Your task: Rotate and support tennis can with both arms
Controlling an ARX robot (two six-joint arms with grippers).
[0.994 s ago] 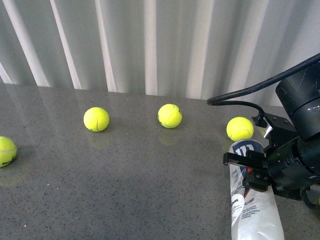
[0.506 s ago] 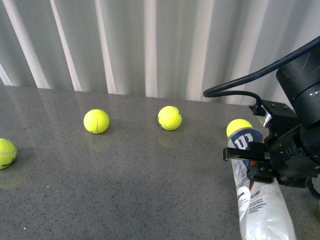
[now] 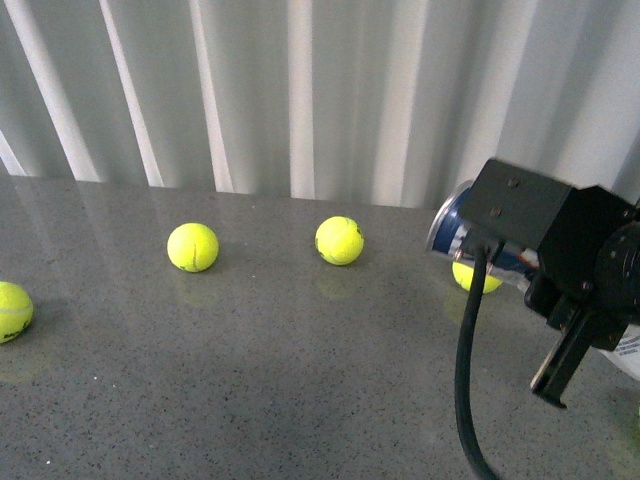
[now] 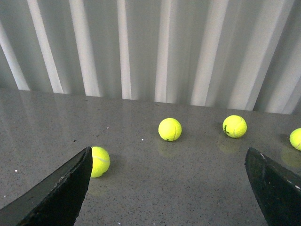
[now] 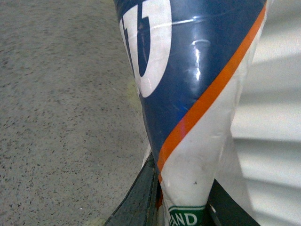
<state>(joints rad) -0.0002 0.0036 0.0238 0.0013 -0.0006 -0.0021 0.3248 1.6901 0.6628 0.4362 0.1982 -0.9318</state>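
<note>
Clamping the clear plastic tennis can (image 5: 188, 70) with navy-and-white label, the right arm's flat black fingers (image 5: 136, 197) are holding it tilted, apparently clear of the grey speckled table (image 3: 250, 380), while the left arm's fingers (image 4: 56, 193) are hanging wide apart, empty, probably free to support it.

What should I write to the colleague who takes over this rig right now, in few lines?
Right gripper: shut on the tennis can, held tilted, seemingly off the table, navy end raised.
Left gripper: open, empty, above the table, no can in its view.
Done: right grasp.
To do: bring the left gripper to support the can, finish rotating.
</note>
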